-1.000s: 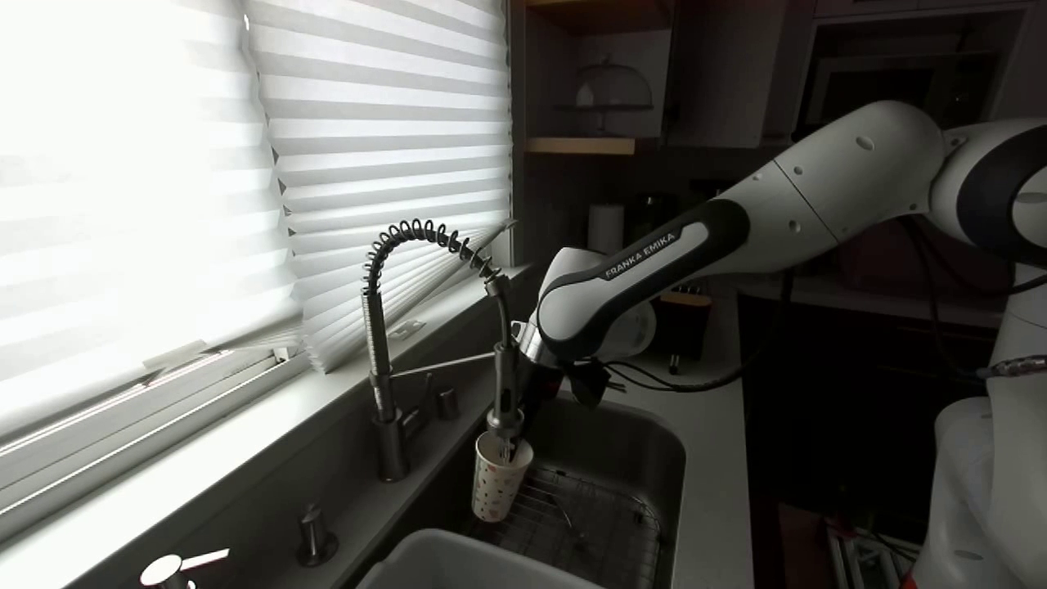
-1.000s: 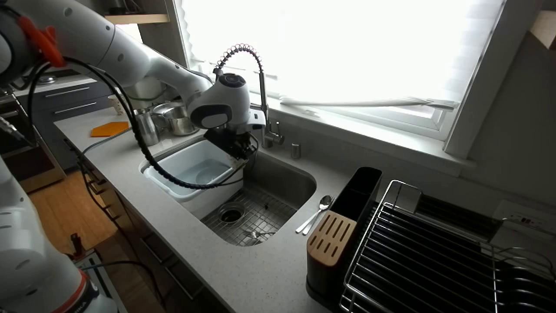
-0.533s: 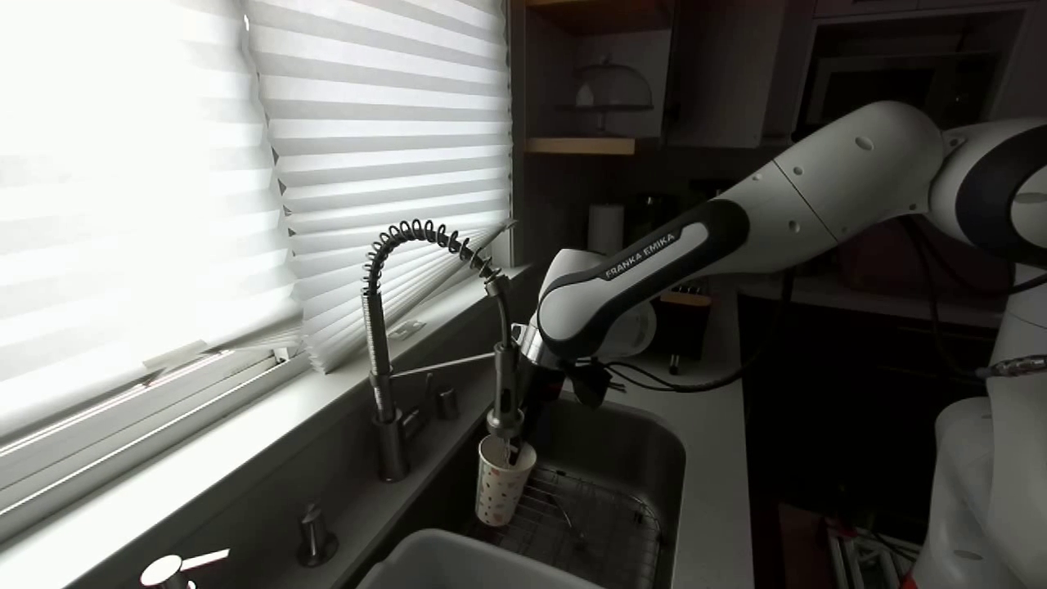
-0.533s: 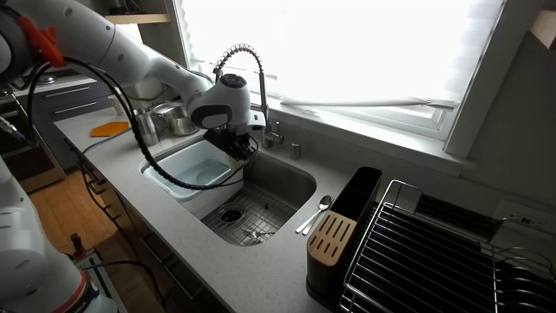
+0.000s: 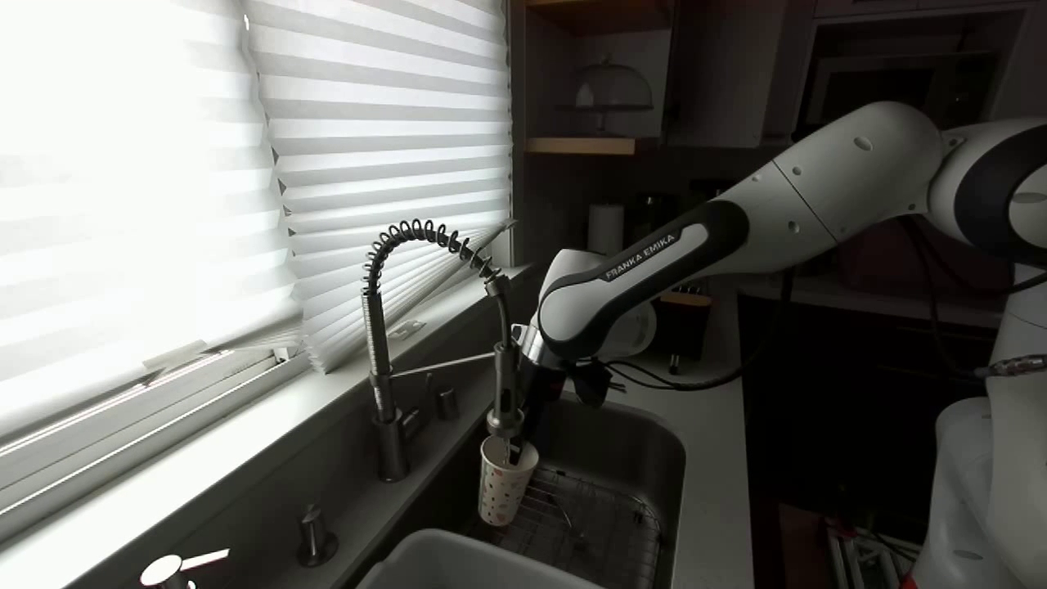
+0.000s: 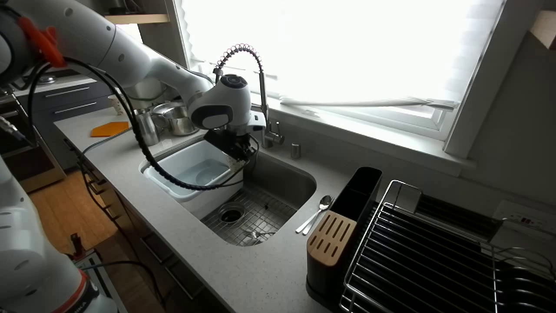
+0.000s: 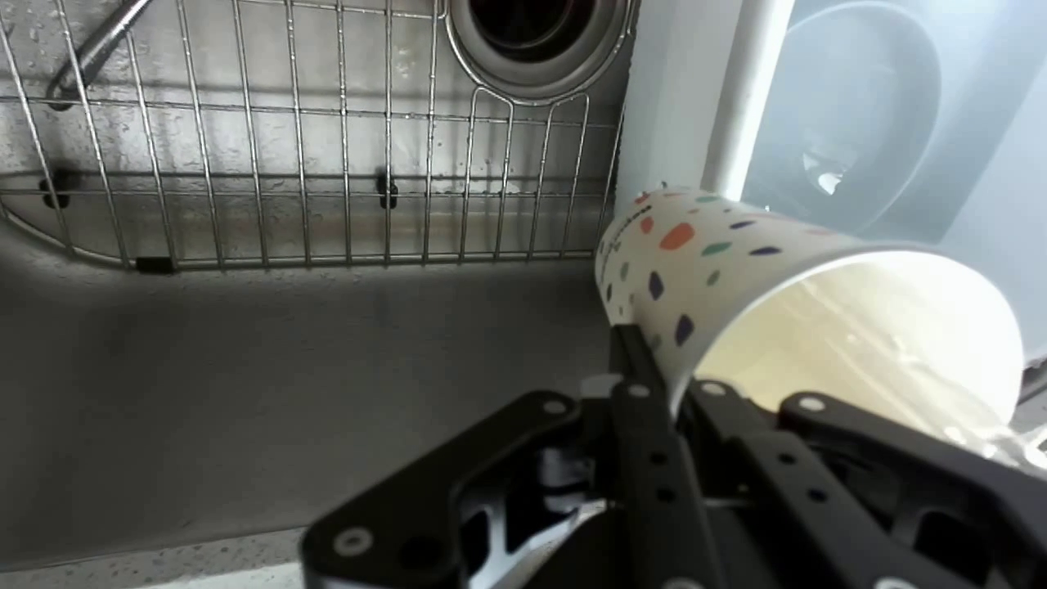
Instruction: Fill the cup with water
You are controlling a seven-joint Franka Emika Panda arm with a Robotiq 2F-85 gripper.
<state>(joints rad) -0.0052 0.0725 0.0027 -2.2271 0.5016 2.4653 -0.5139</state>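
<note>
The cup (image 5: 501, 491) is cream with coloured specks. It hangs above the sink rack, slightly tilted, mouth up under the faucet's spray head (image 5: 506, 388). It also shows in the wrist view (image 7: 695, 254) and partly, behind the gripper, in an exterior view (image 6: 235, 164). My gripper (image 7: 675, 384) is shut on the cup's rim wall, one finger inside and one outside. In an exterior view the gripper (image 5: 517, 451) is mostly behind the spray head and cup. A clear stream of water (image 7: 908, 360) runs into the cup. The water level inside is unclear.
A pale plastic basin (image 6: 161, 184) holding water stands in the sink (image 6: 282, 180) beside the cup. A wire rack (image 7: 343, 114) covers the sink bottom. The faucet's coiled neck (image 6: 262, 82) rises near the gripper. Cutlery (image 6: 319, 211), a black holder (image 6: 330, 234) and a dish rack (image 6: 421, 243) stand alongside.
The cup and gripper have shifted slightly to the right under the spray head, as seen in an exterior view. The cup stays held in the gripper.
</note>
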